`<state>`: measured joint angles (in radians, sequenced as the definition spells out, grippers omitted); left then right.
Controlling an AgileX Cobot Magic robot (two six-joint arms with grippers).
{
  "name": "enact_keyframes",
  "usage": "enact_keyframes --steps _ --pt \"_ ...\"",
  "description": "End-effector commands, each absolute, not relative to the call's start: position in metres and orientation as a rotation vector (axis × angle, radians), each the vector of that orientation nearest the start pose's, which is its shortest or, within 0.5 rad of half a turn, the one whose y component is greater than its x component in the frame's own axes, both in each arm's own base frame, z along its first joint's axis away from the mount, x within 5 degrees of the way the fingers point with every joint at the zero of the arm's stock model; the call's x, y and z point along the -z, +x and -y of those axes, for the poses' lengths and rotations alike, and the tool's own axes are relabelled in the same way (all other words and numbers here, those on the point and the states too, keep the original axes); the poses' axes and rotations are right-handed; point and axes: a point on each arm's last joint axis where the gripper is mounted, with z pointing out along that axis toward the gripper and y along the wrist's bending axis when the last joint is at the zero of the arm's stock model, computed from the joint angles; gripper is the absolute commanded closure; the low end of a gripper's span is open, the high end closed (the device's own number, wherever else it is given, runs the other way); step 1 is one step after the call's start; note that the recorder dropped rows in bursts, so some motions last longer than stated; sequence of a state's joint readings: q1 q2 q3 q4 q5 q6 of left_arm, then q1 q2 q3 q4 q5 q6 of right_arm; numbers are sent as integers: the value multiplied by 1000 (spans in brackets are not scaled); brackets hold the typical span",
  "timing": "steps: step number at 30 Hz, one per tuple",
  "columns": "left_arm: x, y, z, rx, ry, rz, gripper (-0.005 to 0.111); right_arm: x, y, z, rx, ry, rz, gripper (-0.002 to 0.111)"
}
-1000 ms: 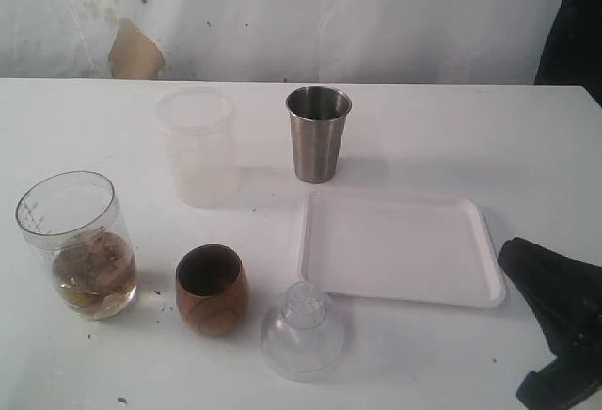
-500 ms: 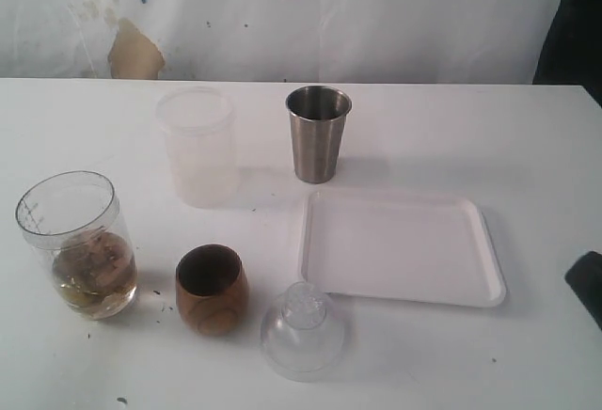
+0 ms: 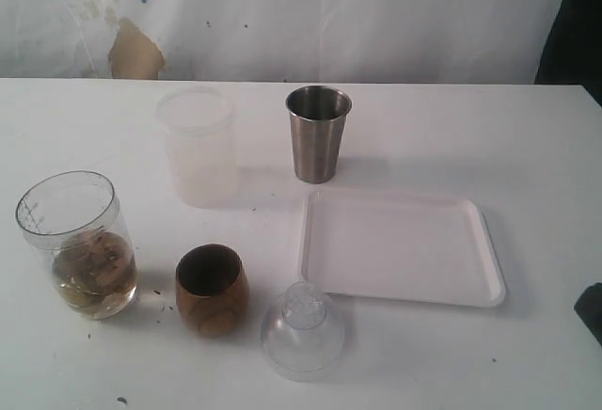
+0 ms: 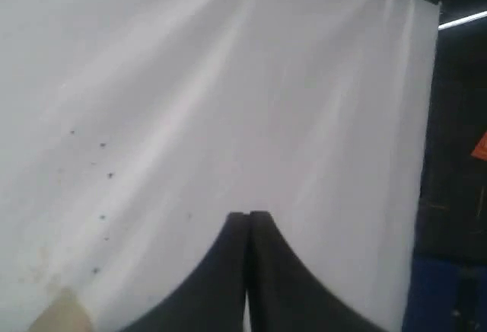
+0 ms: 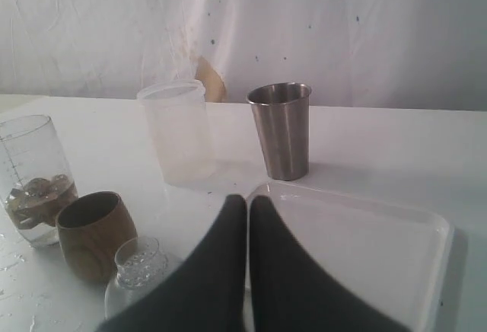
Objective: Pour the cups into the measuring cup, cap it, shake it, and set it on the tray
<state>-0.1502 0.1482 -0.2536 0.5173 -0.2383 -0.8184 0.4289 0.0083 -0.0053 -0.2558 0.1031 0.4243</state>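
Meanwhile, both claws clenched, holding nothing

Both the left gripper and right gripper are pinched shut. The measuring cup, uncapped with brownish contents, stands at near left. The wooden cup sits just right of it, the steel tumbler far centre, the tray right of centre, and a clear domed lid by its near-left corner.

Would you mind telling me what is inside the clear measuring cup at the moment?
The measuring cup holds brownish lumps in shallow yellowish liquid at its bottom. Above that it is empty and open at the top. What lies under the lumps is hidden.
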Motion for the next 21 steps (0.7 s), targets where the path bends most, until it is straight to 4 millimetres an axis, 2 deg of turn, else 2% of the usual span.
enact_keyframes --steps 1,3,6,9,11,13,18,19,21 --pt "-334 73 8 248 -44 -1408 107 -204 53 -21 -447 -187 -1596 107" --pt "-339 89 2 97 -59 -1538 107 -204 53 -21 -447 -187 -1596 107" --pt "-342 108 -3 -37 -81 -1770 107 -204 53 -21 -447 -187 -1596 107" --pt "-341 124 5 -86 95 -2069 107 -204 53 -21 -447 -187 -1596 107" --pt "-345 131 17 28 200 -2178 107 -204 53 -21 -447 -187 -1596 107" --pt "-353 134 35 203 383 -2220 107 -204 53 -21 -447 -187 -1596 107" --pt "-370 132 79 750 768 -2139 107 -204 53 -21 -446 -187 -1598 107" --pt "-369 134 84 796 800 -2153 107 -204 53 -21 -446 -187 -1598 107" --pt "-361 141 92 776 873 -2197 107 -204 53 -21 -446 -187 -1598 107"
